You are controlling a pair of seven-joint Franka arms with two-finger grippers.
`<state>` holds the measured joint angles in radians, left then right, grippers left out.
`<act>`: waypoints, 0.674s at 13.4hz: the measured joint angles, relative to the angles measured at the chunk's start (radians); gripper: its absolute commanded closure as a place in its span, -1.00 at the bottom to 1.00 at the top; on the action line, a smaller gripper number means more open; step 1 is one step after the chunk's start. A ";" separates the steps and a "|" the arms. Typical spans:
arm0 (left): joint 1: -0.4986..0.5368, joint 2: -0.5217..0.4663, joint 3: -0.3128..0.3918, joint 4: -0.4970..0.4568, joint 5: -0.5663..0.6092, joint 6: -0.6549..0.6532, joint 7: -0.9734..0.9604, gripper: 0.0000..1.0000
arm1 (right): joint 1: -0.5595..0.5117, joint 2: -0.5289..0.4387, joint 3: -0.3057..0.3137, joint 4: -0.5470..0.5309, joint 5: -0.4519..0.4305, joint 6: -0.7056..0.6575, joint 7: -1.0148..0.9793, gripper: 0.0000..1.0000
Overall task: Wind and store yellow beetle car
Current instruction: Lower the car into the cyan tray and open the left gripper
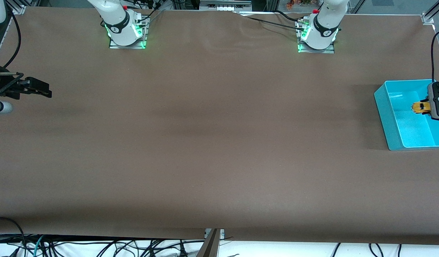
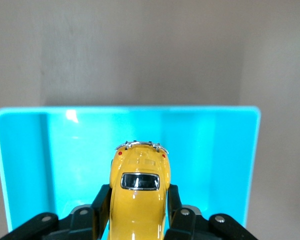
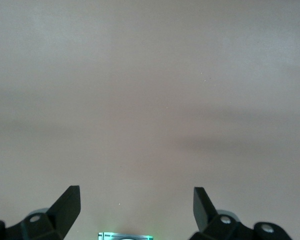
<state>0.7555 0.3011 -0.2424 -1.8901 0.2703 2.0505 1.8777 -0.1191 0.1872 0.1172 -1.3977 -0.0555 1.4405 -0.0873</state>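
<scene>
The yellow beetle car is clamped between the fingers of my left gripper, held over the inside of the turquoise bin at the left arm's end of the table. In the left wrist view the car points toward the camera with its dark window up, both black fingers pressed on its sides, the bin below it. My right gripper is open and empty over bare table at the right arm's end; it waits there, and its own view shows its spread fingers.
The brown table cover stretches between the two arms. The arm bases stand along the edge farthest from the front camera. Cables hang below the table's near edge.
</scene>
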 measured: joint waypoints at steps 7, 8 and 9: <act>0.122 0.195 -0.001 -0.107 0.001 0.314 0.054 -0.98 | 0.000 0.000 0.000 0.001 0.000 0.001 0.000 -1.00; 0.122 0.201 -0.003 -0.107 0.001 0.322 0.054 -1.00 | 0.000 0.000 0.000 0.001 0.000 0.001 0.000 -1.00; 0.122 0.201 -0.006 -0.106 0.001 0.324 0.054 -1.00 | 0.000 0.000 0.000 0.001 0.000 0.002 0.000 -1.00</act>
<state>0.8778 0.5023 -0.2485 -1.9963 0.2714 2.3740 1.9317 -0.1189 0.1872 0.1174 -1.3969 -0.0554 1.4420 -0.0873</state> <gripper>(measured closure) 0.467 0.000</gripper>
